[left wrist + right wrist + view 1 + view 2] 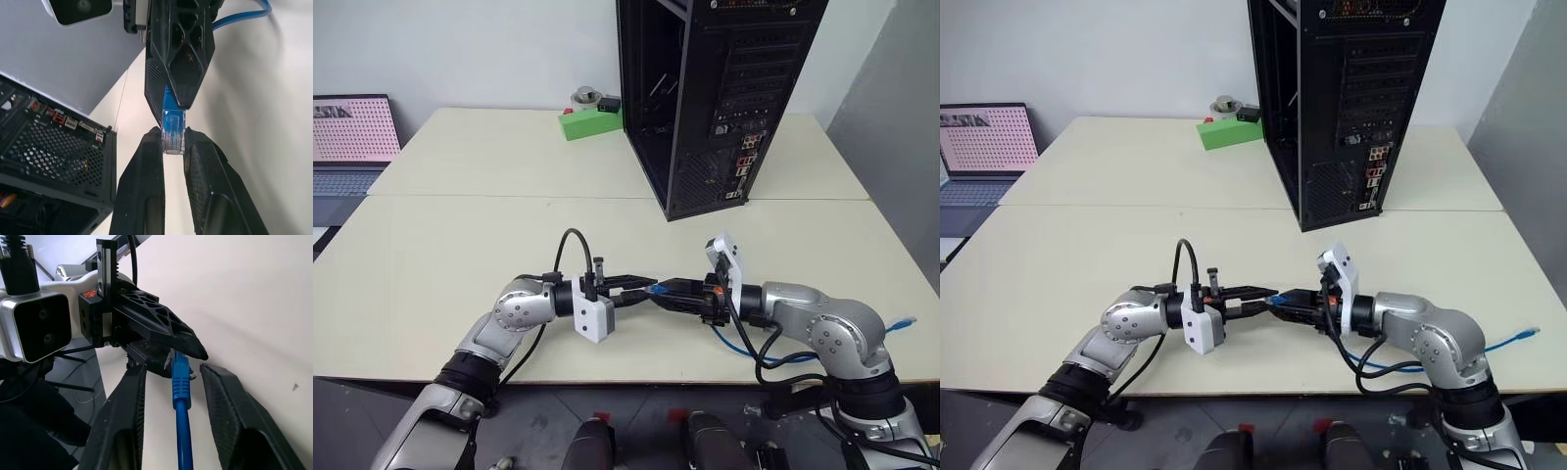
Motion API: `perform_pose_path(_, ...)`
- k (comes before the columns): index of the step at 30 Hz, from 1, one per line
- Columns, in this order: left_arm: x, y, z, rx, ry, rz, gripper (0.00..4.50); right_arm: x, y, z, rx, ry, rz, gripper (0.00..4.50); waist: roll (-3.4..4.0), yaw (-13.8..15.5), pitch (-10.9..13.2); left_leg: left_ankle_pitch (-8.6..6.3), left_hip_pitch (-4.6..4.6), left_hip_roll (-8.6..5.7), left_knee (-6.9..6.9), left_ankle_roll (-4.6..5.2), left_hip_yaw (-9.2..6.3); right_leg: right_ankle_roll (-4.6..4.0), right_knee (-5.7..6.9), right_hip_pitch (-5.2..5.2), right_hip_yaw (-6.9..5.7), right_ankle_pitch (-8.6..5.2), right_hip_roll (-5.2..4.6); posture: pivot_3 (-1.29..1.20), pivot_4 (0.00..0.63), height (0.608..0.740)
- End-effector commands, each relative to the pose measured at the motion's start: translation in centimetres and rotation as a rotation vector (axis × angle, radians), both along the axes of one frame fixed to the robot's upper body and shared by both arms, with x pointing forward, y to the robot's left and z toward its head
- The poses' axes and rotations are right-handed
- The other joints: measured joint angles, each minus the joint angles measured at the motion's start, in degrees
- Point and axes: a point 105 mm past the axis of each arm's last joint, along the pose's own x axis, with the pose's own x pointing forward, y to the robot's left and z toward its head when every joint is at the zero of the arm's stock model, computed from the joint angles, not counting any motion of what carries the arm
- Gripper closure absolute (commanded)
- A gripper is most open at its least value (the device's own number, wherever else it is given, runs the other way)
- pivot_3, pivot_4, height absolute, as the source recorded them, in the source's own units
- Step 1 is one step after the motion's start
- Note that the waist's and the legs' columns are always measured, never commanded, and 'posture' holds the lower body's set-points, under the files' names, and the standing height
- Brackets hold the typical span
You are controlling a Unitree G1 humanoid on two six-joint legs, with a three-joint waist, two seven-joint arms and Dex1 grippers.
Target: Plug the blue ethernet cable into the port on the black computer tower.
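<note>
Blue against black is where you start: the left gripper (pixel 172 147) is clamped on the clear plug of the blue ethernet cable (pixel 181 382), tip to tip with the right gripper (pixel 171 377) low in the centre of the head views. In the right wrist view the right fingers (pixel 222 396) stand apart on either side of the cord without touching it — so you have a handover, and the left now carries the plug.

The cable's long axis runs level, left to right across the frame, then drops in a loop under the right arm; its far plug lies near the table (pixel 460 225) edge at lower right.

The black computer tower (pixel 705 98) stands upper centre-right, well apart from both grippers, up the frame and to the right. Its rear connector cluster faces you, so the plug must turn from crosswise to pointing at it.

The port (pixel 745 142) is probably among those coloured jacks, though it is too small to pick out. The tower's top is cut off.
</note>
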Motion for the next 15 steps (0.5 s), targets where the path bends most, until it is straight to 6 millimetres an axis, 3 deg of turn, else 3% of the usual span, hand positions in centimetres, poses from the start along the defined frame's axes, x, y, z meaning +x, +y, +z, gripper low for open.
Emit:
perform_pose_path(1,-0.36,-0.02,0.85,-0.017,-0.068,-0.022,4.21,-0.29,-0.38,1.05,0.058,0.004,0.009,2.74,0.00,0.01,0.00,0.00,0.00,0.00,0.00,0.00,0.00,0.00,0.00,0.00,0.00,0.00,0.00,0.00,0.150,0.740)
perform_pose_path(15,-0.12,0.11,1.01,-0.028,-0.093,-0.010,4.23,-0.76,-0.91,0.80,0.058,0.037,0.020,2.74,0.00,0.01,0.00,0.00,0.00,0.00,0.00,0.00,0.00,0.00,-0.01,0.00,0.00,0.00,0.00,0.00,0.150,0.740)
